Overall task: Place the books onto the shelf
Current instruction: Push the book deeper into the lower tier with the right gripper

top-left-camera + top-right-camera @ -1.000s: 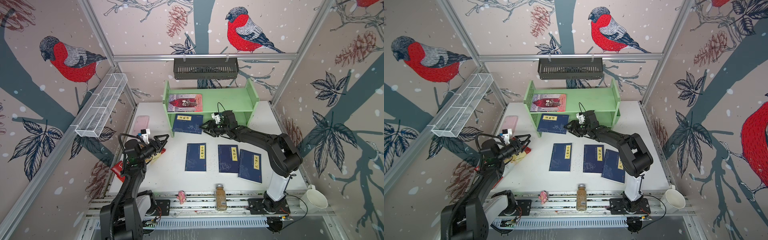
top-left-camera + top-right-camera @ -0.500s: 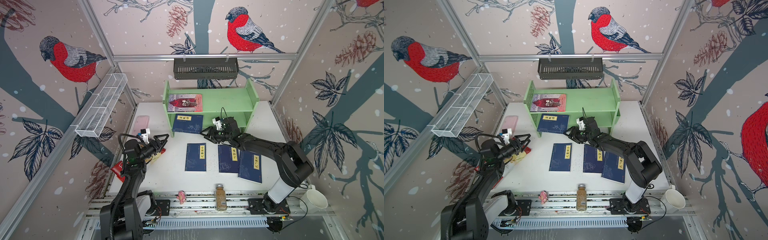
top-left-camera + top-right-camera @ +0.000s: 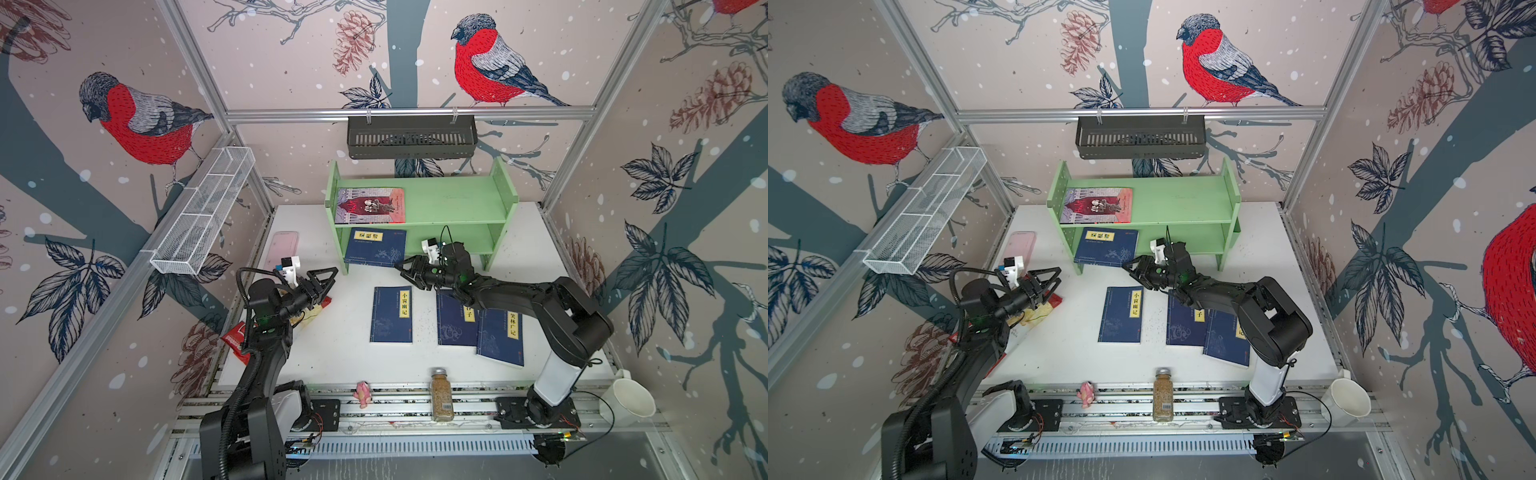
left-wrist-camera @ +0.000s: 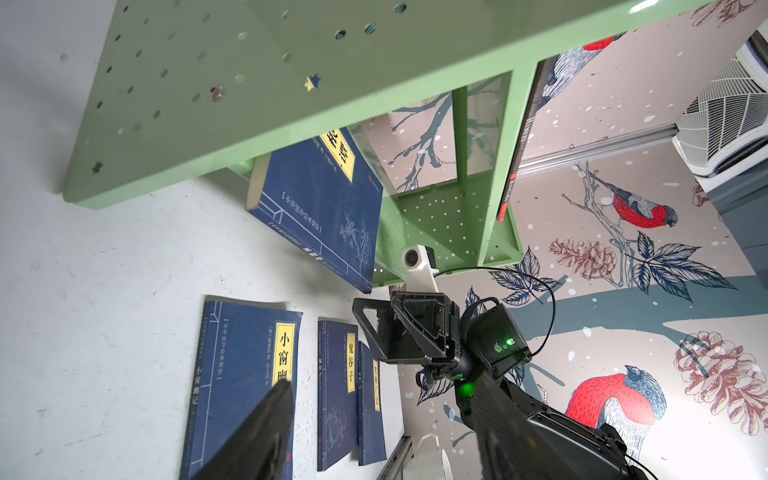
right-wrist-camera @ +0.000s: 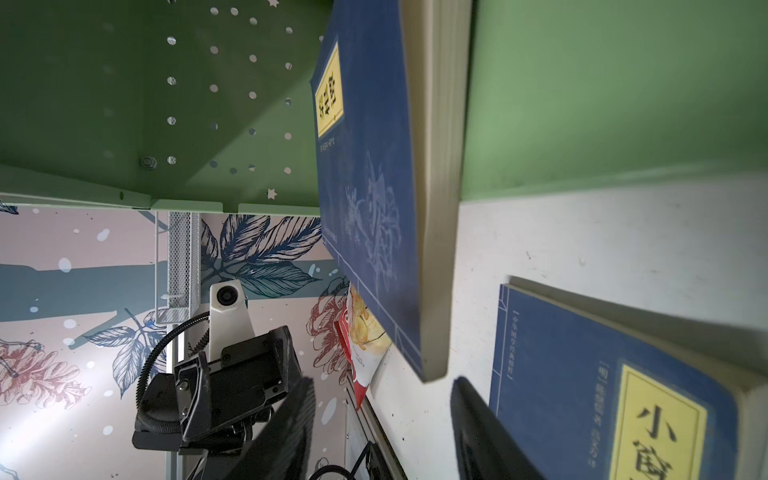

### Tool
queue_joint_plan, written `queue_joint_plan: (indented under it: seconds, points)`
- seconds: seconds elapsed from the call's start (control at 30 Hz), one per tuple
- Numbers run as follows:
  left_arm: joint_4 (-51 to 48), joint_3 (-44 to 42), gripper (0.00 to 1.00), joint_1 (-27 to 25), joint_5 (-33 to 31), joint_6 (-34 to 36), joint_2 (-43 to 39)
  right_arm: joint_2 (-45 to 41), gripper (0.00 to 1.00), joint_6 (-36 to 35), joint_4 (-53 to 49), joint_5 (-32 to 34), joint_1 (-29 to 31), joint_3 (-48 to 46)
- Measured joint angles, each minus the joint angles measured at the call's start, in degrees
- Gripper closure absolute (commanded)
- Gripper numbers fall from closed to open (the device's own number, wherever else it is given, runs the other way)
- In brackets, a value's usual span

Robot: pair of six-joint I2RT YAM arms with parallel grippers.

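Where top views hide gap, right wrist view shows right gripper (image 5: 382,384) parted, seemingly empty, beside book (image 5: 370,187) jutting from shelf (image 5: 602,104); left gripper (image 3: 329,279) wide, empty.

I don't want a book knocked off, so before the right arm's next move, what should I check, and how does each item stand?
1. Right gripper empty: ok, open, nothing between its fingers.
2. Shelved navy book fully inside the shelf: not ok, juts past the lower tier's front edge.
3. Pink-red book on top tier: ok.
4. Lone navy book on the table graspable: ok, flat, apart from others.
5. Two rightmost navy books separate: not ok, they overlap.
6. Left gripper out of the way: ok, open, off to the left.
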Motion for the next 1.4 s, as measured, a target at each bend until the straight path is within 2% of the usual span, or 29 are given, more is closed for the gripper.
queue_joint_plan:
  seconds: [0.1,0.23,0.33,0.57,1.4]
  points:
    - [0.13,0.0,0.31,0.02,0.04,-0.09,0.07,1.29,0.51,0.94,1.29,0.13,-0.07,0.15]
    - [0.15,0.0,0.31,0.04,0.07,-0.31,0.24,3.15,0.63,2.38,3.61,-0.09,-0.37,0.26]
    - [0.15,0.0,0.31,0.09,0.07,-0.33,0.24,4.57,0.77,3.74,5.97,-0.31,-0.7,0.48]
    - [0.15,0.0,0.31,0.26,0.07,-0.35,0.24,6.29,0.91,5.16,9.88,-1.92,-1.11,1.73]
    - [1.05,0.0,0.31,0.48,0.11,-0.83,0.52,9.92,0.92,6.71,9.77,-5.11,-3.1,6.8]
